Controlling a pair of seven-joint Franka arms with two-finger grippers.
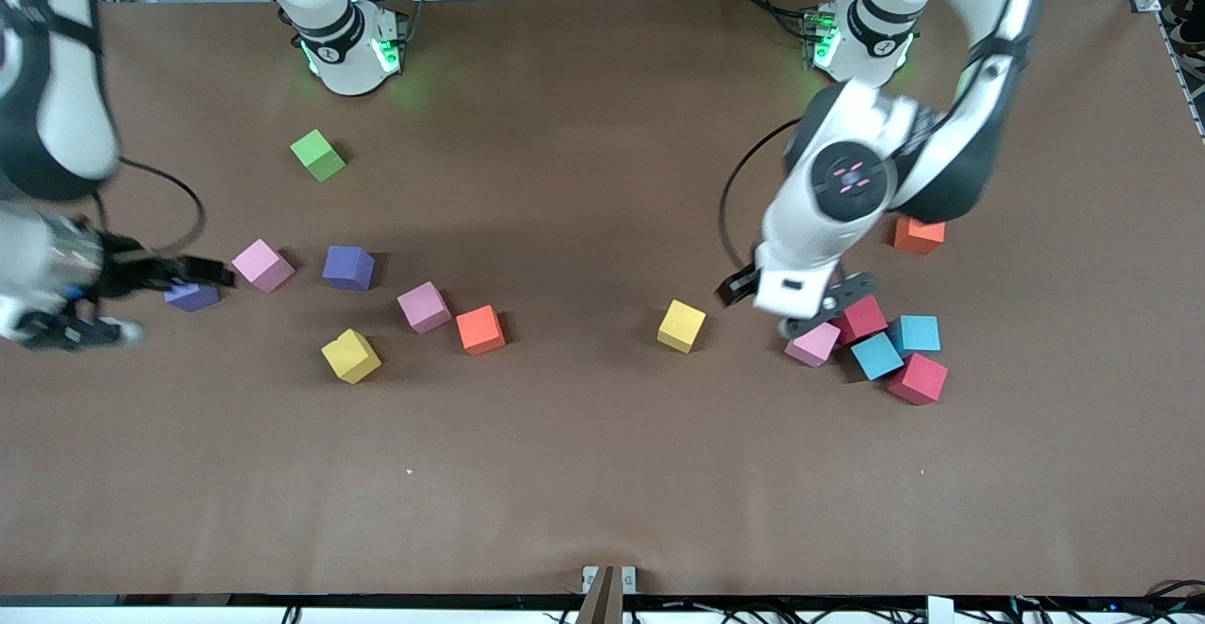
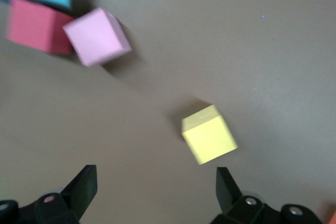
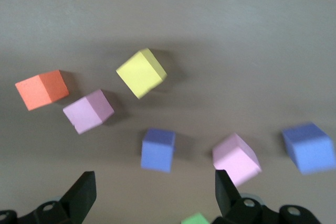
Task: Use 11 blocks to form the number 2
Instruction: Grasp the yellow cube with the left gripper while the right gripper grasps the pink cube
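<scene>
The blocks lie loose on the brown table and no number 2 shows. Toward the left arm's end, a pink block, a red one and a light blue one crowd together with another red and another blue. An orange block and a yellow block sit apart. Toward the right arm's end lie pink, purple, pink, orange and yellow blocks. My left gripper hangs open and empty over the table beside the yellow block. My right gripper is open and empty, up in the air over the purple block.
A green cube sits close to the right arm's base. A second purple cube is partly covered by the right hand. The left arm's wrist hangs over the orange block at its end of the table.
</scene>
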